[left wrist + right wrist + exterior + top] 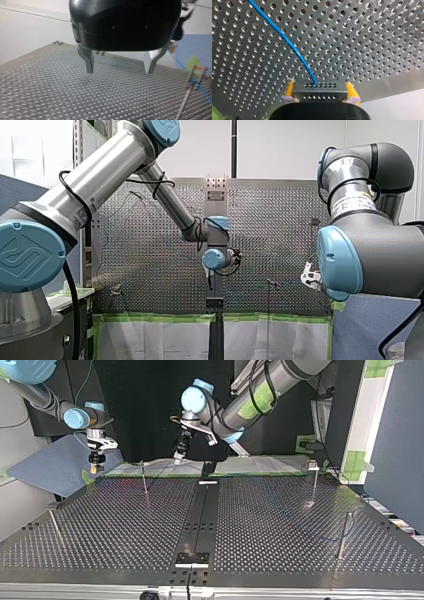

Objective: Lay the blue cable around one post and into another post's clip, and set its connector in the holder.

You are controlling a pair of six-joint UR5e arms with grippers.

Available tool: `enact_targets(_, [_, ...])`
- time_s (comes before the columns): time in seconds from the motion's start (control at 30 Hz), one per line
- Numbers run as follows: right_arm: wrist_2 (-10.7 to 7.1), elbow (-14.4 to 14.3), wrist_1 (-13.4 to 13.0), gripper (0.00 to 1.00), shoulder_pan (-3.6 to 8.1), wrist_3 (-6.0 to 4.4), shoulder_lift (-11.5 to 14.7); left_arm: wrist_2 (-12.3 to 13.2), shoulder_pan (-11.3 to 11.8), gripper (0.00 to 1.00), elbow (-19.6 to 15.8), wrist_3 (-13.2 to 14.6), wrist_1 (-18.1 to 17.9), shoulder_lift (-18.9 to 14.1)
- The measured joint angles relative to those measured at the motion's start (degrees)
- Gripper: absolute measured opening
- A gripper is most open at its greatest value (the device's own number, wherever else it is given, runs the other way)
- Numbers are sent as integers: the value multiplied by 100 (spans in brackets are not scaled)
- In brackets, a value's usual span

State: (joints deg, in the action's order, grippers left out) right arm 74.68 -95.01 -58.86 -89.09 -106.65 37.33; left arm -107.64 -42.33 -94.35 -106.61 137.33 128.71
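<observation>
Grips the connector [320, 93] in the right hand [320, 84], yellow pads [290, 89] pressed against its two ends, above the perforated surface [367, 37]. Trails the blue cable [287, 42] from the connector's top face, curving away over the holes. Hangs that hand at the top view's left, over the surface's far edge. Spreads the left hand [120, 72] wide, metal fingers [88, 62] well apart and holding nothing, just above the surface. Shows beside it a thin post [186, 97] with the cable crossing near the clip [197, 75] at its top; cannot tell whether seated inside. Sets the left hand, in the top view, near the middle of the far edge, well apart from the right one, with a post between them.
</observation>
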Motion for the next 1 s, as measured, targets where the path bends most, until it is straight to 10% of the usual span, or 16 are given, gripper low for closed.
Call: enact_targets(1.0, [-26, 0, -31, 0, -59, -7, -1, -103, 334, 100, -1526, -47, -444, -1527])
